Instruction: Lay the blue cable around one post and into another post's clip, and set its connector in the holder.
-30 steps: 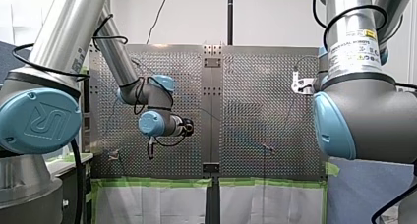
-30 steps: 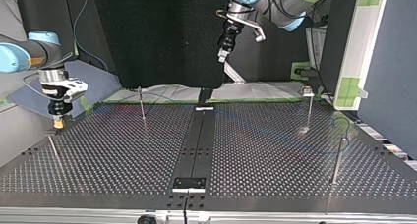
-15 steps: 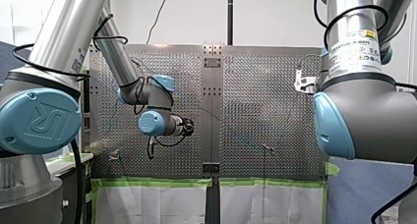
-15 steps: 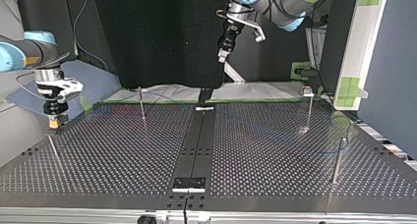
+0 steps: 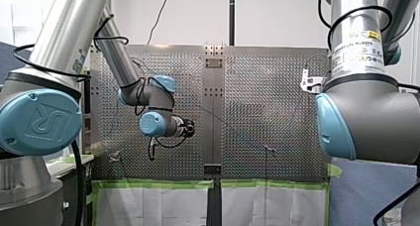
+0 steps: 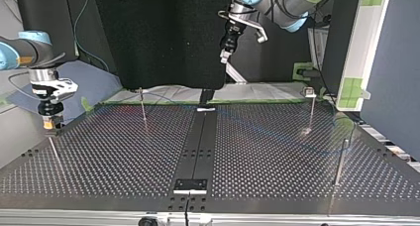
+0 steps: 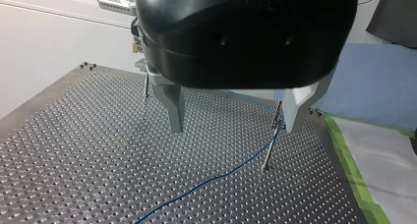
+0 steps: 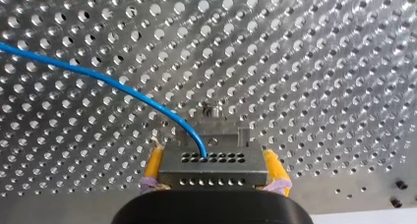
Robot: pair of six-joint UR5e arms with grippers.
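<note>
Connector (image 8: 212, 166) trailing blue cable (image 8: 113, 84): clamped in right hand's (image 8: 212, 153) yellow pads at nine o'clock in the top view, just short of holder (image 8: 216, 128) for seating; left hand (image 7: 233, 128) wide, empty, raised clear at twelve o'clock.

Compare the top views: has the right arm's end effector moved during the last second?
Yes. My right end effector, shut on the connector, has shifted toward the top view's left, farther from the thin post.
</note>
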